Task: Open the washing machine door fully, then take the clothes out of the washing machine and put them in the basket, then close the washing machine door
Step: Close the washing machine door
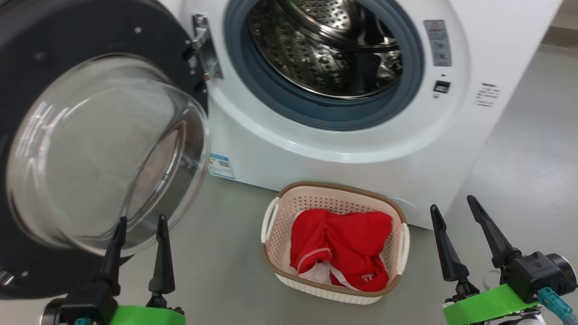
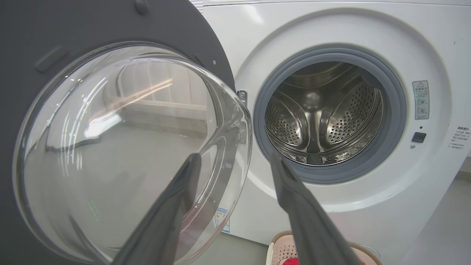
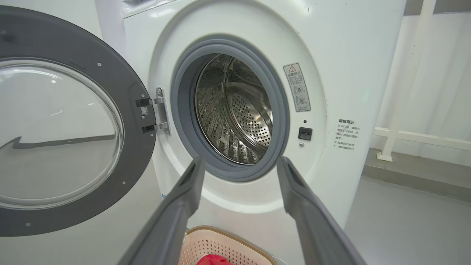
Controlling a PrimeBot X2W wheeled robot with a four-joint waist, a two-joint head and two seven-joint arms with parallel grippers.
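Note:
The white washing machine (image 1: 352,149) stands with its door (image 1: 97,149) swung wide to the left; the steel drum (image 1: 325,45) looks empty. Red clothes (image 1: 343,248) lie in the cream basket (image 1: 271,221) on the floor in front of the machine. My left gripper (image 1: 140,223) is open at the lower left, its fingertips just in front of the door's glass bowl (image 2: 117,147). My right gripper (image 1: 451,207) is open at the lower right, to the right of the basket, holding nothing. In the right wrist view the drum (image 3: 235,110) and the basket's rim (image 3: 228,235) show beyond my open fingers.
Grey floor (image 1: 519,149) stretches to the right of the machine. A white rail (image 3: 404,136) runs along the wall at the right. A small blue label (image 1: 221,166) sits at the machine's lower left corner, and the door's hinge (image 1: 203,45) is at the opening's left.

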